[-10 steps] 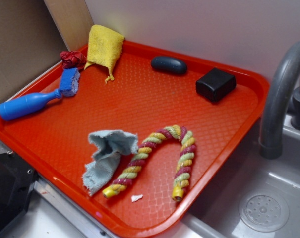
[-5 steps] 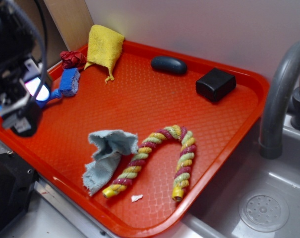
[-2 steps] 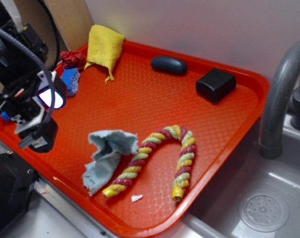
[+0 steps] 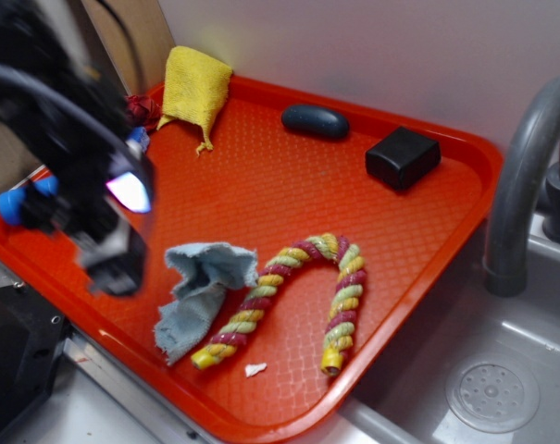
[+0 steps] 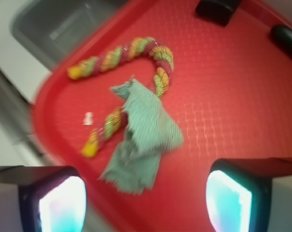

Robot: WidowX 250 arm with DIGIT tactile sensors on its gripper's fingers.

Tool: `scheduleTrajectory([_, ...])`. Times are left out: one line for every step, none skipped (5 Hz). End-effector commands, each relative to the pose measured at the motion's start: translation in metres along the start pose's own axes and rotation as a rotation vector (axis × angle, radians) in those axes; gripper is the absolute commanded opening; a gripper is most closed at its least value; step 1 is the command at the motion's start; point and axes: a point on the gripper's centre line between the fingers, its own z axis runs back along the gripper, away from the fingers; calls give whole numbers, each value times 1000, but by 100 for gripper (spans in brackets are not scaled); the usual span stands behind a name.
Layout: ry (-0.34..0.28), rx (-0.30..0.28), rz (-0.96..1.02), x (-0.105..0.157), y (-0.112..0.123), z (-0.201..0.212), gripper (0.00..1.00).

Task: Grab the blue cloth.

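The gripper [image 5: 146,203] shows two lit fingertips [image 5: 63,203] standing well apart with nothing between them, so it is spread wide; presumably it is lining up above the blue cloth [image 5: 143,137]. That cloth lies crumpled at the near side of the red tray [image 4: 261,185], one fold raised, touching the striped rope [image 4: 298,296] beside it. Material: thin, soft terry with frayed edges, likely to bunch when pinched. The rope is firm, twisted and arched. A yellow cloth [image 4: 196,88] leans at the tray's far corner, well apart.
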Motion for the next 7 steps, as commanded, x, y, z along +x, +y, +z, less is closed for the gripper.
scheduleTrajectory([48,-34,-45,19,7,-46,100])
scheduleTrajectory([59,-54,1,16,15,-51,0])
scheduleTrajectory([46,-57,40,9,18,-42,0])
scheduleTrajectory([11,-25,119,2,22,-20,0])
scheduleTrajectory([25,6,211,-16,30,24,0])
scheduleTrajectory([9,56,418,-41,59,80,0])
scheduleTrajectory([143,93,664,-41,88,117,0])
